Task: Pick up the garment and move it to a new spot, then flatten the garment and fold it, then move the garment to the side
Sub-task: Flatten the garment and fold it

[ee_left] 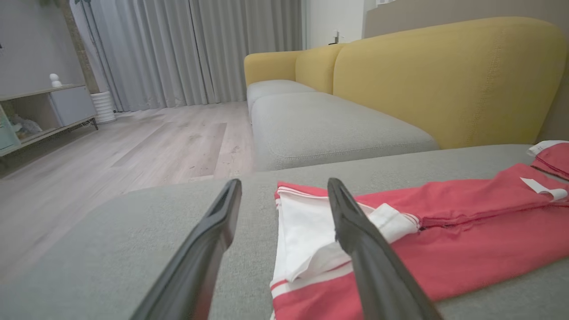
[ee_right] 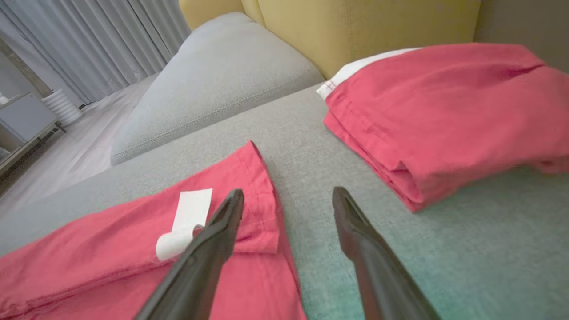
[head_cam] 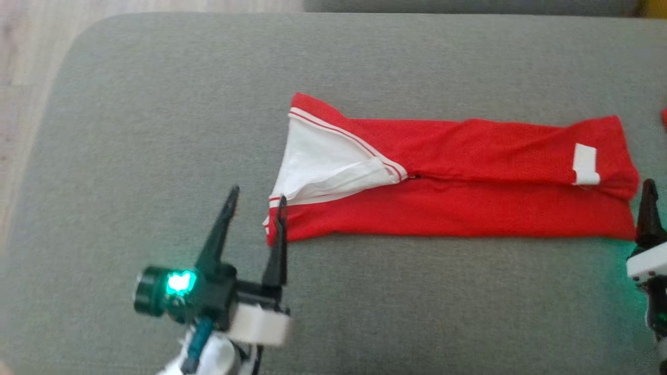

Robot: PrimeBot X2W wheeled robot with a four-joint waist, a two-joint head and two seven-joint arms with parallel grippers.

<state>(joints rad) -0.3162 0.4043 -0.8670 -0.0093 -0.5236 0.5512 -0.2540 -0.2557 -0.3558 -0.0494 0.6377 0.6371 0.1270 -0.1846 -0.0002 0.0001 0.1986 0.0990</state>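
The red garment [head_cam: 458, 208] lies flat on a grey cushion [head_cam: 156, 130], folded lengthwise into a long strip that runs from the centre of the head view out toward 3 o'clock. Its waist end faces 9 o'clock, turned open to show white lining [head_cam: 323, 166], and a white label [head_cam: 584, 164] sits near the 3 o'clock end.

The left gripper [head_cam: 259, 194] is at 7 o'clock in the head view, fingers spread. One finger is over bare cushion and the other over the garment's near corner; whether it touches the cloth I cannot tell.

The right gripper [ee_right: 288, 192] is at the strip's 3 o'clock end, also spread. In its wrist view one finger is over the hem beside the label and the other over the cushion.

A second folded red garment [ee_right: 444, 111] lies at 2 o'clock in that view, apart from the first, in front of a yellow backrest [ee_right: 355, 31].
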